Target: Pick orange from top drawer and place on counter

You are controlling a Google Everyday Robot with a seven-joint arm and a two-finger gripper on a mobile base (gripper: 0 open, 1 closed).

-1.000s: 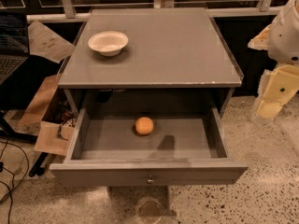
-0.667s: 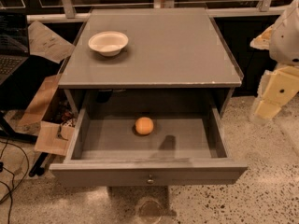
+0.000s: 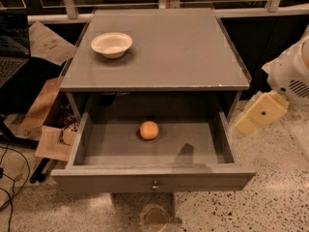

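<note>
The orange (image 3: 148,129) lies in the open top drawer (image 3: 153,177), near the middle of its floor and a little towards the back. The drawer is pulled well out, and its round metal knob (image 3: 155,184) faces me. The counter (image 3: 174,52) is the grey top of the cabinet above it. My gripper (image 3: 260,112) shows as a cream part under the white arm (image 3: 292,74) at the right edge. It hangs over the floor beside the drawer's right wall, apart from the orange and the cabinet.
A white bowl (image 3: 111,44) stands on the counter's back left. Cardboard boxes (image 3: 50,129) and cables lie on the floor to the left of the cabinet. A laptop (image 3: 12,47) shows at the far left. A railing (image 3: 169,11) runs behind the cabinet. Speckled floor (image 3: 280,178) lies to the right.
My arm and gripper have moved left and down, closer to the drawer's right side. The orange, drawer and bowl have not moved.
</note>
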